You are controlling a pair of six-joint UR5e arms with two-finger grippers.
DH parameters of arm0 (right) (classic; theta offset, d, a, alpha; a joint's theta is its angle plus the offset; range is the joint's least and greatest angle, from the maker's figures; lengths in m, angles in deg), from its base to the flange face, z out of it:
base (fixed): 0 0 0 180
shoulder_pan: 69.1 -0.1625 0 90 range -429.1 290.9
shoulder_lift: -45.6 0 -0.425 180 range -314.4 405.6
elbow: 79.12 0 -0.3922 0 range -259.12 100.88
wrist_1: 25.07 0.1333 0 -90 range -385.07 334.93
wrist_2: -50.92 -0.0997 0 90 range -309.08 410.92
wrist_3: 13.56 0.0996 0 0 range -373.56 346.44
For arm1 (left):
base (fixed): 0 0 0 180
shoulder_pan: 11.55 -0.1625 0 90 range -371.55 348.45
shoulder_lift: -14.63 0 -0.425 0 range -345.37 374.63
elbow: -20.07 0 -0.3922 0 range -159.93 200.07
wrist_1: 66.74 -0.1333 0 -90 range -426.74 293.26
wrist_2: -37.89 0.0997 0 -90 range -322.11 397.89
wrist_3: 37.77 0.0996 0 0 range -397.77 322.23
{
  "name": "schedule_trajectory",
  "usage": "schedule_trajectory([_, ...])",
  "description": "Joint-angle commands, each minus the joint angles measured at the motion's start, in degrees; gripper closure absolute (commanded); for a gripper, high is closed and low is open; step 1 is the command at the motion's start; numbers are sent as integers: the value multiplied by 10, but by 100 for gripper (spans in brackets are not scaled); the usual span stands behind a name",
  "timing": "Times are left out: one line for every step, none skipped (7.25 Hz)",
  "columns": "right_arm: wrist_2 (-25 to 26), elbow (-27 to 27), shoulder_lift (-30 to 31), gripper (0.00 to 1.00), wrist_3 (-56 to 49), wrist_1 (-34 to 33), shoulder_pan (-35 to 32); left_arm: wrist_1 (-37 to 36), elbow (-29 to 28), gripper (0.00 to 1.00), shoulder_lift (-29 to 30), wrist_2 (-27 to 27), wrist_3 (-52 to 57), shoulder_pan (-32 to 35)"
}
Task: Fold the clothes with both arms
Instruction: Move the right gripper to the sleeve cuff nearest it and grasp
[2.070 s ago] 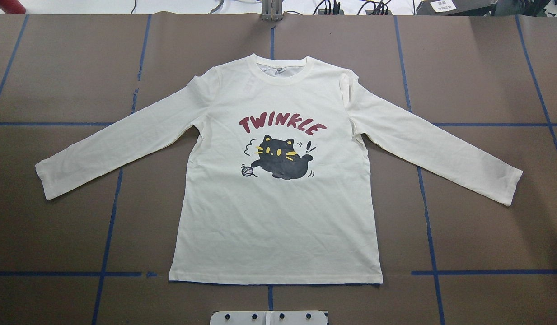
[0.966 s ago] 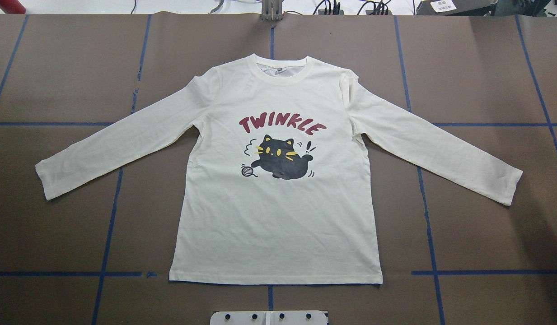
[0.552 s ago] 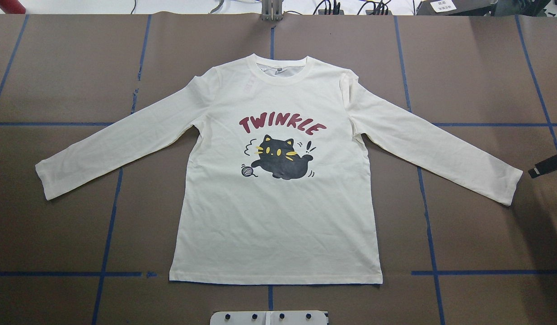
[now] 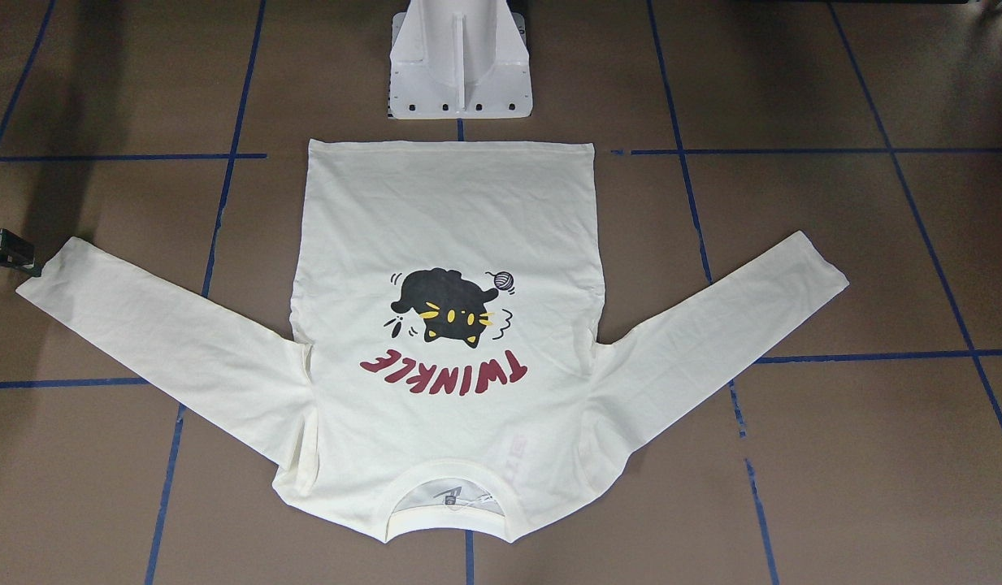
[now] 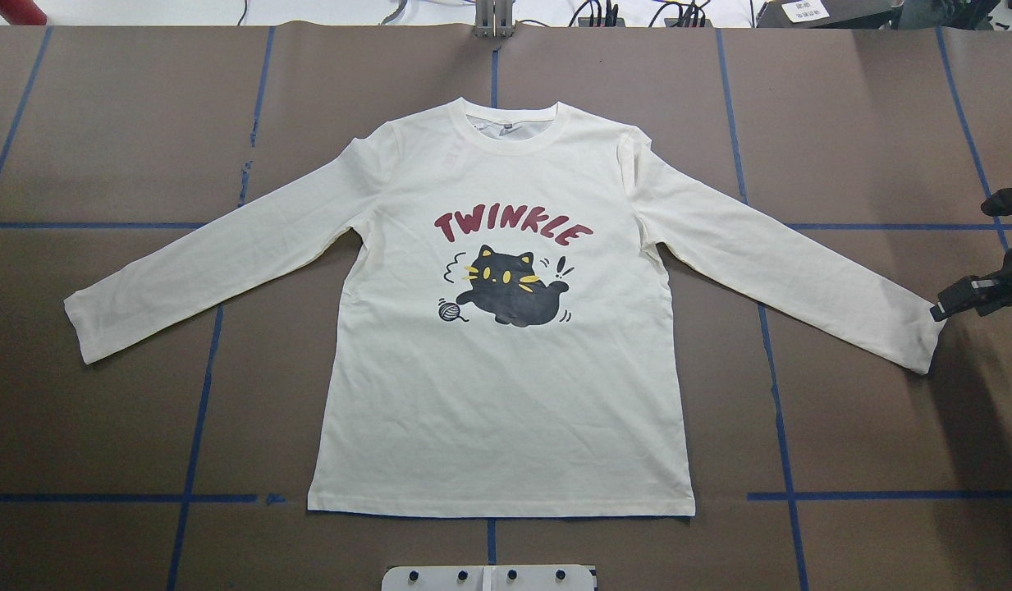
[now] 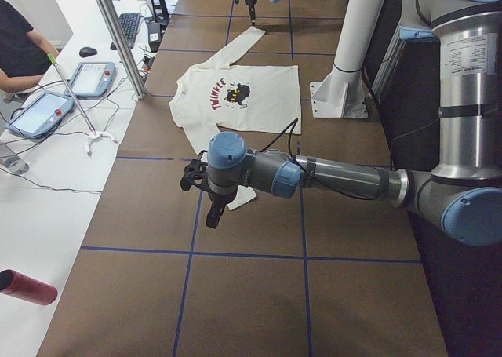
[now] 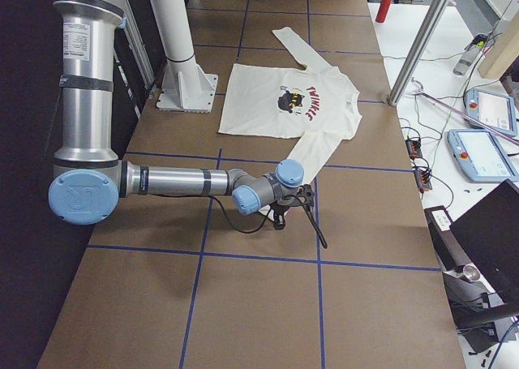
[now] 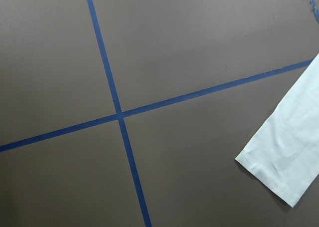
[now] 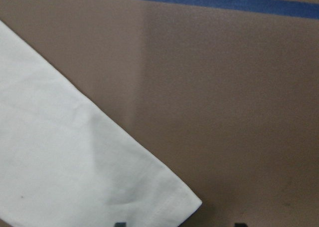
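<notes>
The right gripper [image 5: 953, 304] is down at the right sleeve cuff [image 5: 922, 335], its jaws closing with the cuff's corner between them. The left gripper [image 6: 205, 204] hovers over the table [image 5: 103, 123] near the left sleeve cuff [image 5: 83, 328], and I cannot tell whether its jaws are parted. The T-shirt [image 5: 506, 394] lies flat and print-up in the middle of the table with its sleeves spread. It looks light, thin and limp, likely to sag and crease when lifted, so each cuff's hemmed edge seems the firmest place to pinch.
</notes>
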Motion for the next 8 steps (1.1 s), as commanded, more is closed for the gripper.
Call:
schedule_trajectory([0, -22, -6, 25, 8, 0, 6, 1, -1, 0, 0, 0, 1, 0])
schedule_trajectory([1, -33, -16, 27, 8, -1, 6, 1, -1, 0, 0, 0, 2, 0])
schedule_trajectory([0, -44, -25, 52, 21, 0, 6, 1, -1, 0, -1, 0, 2, 0])
schedule_trajectory([0, -44, -32, 100, 28, 0, 8, 1, 0, 0, -2, 0, 2, 0])
schedule_trajectory([-5, -44, -35, 100, 29, -1, 8, 1, 0, 0, -2, 0, 2, 0])
schedule_trajectory([-2, -46, -35, 100, 28, -1, 15, 1, 0, 0, -2, 0, 2, 0])
schedule_trajectory([-7, -41, -36, 100, 28, -1, 16, 1, -1, 0, -2, 0, 2, 0])
schedule_trajectory([-17, -25, -37, 100, 28, -6, 16, 1, 0, 0, -3, 0, 2, 0])
